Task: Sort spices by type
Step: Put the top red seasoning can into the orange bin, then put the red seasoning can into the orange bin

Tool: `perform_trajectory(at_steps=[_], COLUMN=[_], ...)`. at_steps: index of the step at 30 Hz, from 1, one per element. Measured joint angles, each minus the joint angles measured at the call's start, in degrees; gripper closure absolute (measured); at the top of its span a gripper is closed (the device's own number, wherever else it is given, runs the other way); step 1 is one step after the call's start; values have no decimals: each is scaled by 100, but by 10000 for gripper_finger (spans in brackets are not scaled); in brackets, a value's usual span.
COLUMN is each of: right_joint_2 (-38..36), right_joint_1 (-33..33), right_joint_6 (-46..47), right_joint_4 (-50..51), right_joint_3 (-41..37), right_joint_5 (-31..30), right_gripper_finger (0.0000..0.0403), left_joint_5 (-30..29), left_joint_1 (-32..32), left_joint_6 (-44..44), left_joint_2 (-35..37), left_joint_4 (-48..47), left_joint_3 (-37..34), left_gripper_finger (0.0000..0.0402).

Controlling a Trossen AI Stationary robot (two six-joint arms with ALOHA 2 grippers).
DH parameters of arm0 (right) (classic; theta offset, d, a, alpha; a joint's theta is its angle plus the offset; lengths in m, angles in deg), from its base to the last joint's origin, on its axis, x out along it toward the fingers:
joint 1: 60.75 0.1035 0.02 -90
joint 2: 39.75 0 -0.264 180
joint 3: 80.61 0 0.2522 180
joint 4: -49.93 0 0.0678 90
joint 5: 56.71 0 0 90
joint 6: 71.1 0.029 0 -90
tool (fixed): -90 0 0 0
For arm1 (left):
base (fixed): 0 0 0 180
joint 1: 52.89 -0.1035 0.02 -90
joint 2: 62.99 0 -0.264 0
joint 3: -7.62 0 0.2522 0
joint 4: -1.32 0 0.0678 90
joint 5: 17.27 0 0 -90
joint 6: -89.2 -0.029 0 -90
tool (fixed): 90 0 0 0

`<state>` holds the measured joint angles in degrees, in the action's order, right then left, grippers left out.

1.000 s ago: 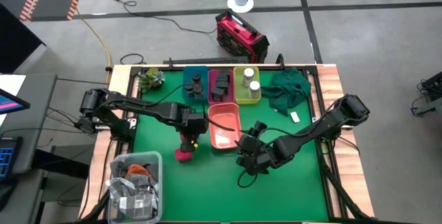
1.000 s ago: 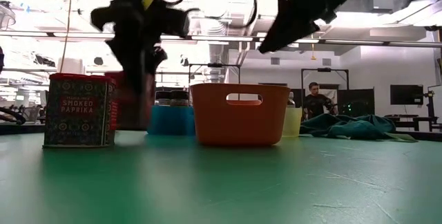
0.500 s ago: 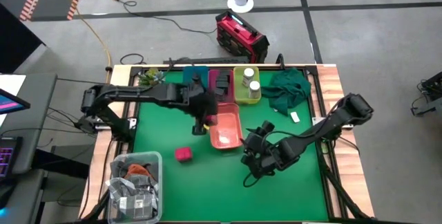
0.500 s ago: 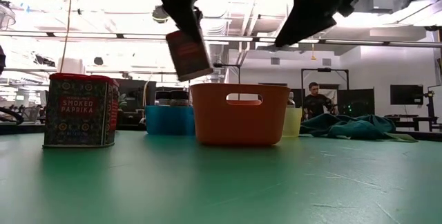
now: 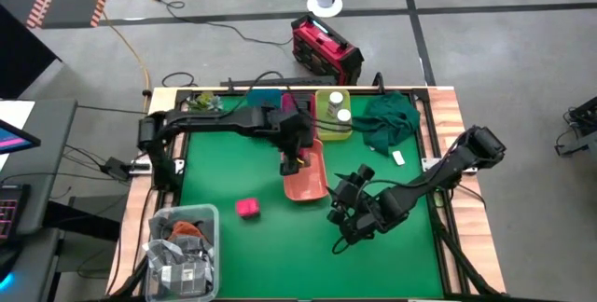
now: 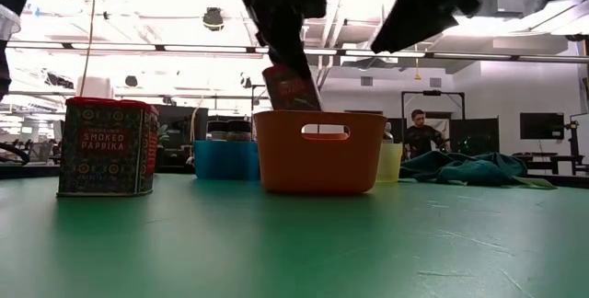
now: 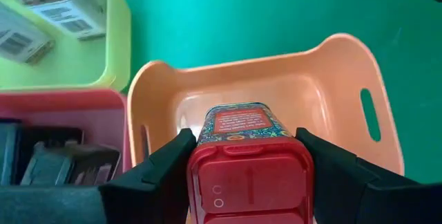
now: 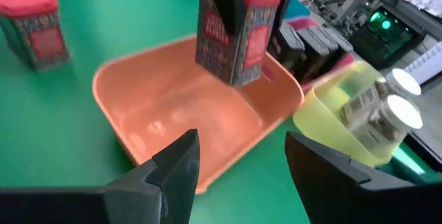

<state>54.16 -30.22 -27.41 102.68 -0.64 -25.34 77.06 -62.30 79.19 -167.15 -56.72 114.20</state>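
My left gripper [image 5: 297,156] is shut on a spice tin [image 6: 293,86] with a red cap and a patterned body. It hangs over the salmon bin [image 5: 310,179], tilted, with its lower end just above the rim. A second tin of the same kind [image 5: 247,209] stands on its base on the green table, seen also in the low view [image 6: 106,146]. My right gripper [image 8: 238,175] is open, on the near right side of the salmon bin, pointing at it and touching nothing. White-capped bottles [image 5: 338,108] lie in the yellow bin. Dark packs [image 7: 62,162] sit in the pink bin. My left gripper pinches the tin at its red cap end [image 7: 248,175], with one finger [image 7: 162,169] on each side of the cap. The fingers come from above, slanting down. The tin is lifted clear, tilted, its bottom end [image 8: 231,72] hanging over the inside of the salmon bin.
The blue bin [image 5: 264,102], pink bin [image 5: 291,106] and yellow bin [image 5: 332,127] stand in a row at the far edge. A dark green cloth [image 5: 387,120] lies at the far right. A clear container [image 5: 182,251] sits at the near left corner. A person stands in the room behind [image 6: 421,134].
My left gripper has lifted one tin off the table beside the other tin, carried it up and toward the far right, and brought it over the salmon bin, tipped. The second tin has stayed where it was. My right gripper has drifted slightly toward the near right.
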Motion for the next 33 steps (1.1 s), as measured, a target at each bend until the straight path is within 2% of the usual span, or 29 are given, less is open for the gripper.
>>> perform_trajectory(at_steps=[4,8,14,21,25,30,33], right_joint_2=[-9,-33,-33,-33,-33,-33,-33], right_joint_1=[173,357,491,446,446,473,491], right_joint_6=[803,1539,1844,1800,1798,1796,1824], right_joint_4=[754,1332,1468,1396,1378,1397,1475], right_joint_3=[-1,-1,-1,-1,-1,-3,-5], right_joint_5=[-65,-365,-525,-557,-567,-601,-606], right_gripper_finger=[159,159,159,159,159,159,159], left_joint_5=[8,84,258,289,282,171,-80], left_joint_1=[-5,-8,-28,-16,-15,107,415], left_joint_6=[-56,-73,-138,-331,-403,-428,-477], left_joint_2=[-409,-745,-1075,-1105,-971,-320,182], left_joint_4=[-264,-288,-329,-237,-268,-295,-583], left_joint_3=[364,416,417,423,423,421,421], left_gripper_finger=[185,185,180,119,88,82,82])
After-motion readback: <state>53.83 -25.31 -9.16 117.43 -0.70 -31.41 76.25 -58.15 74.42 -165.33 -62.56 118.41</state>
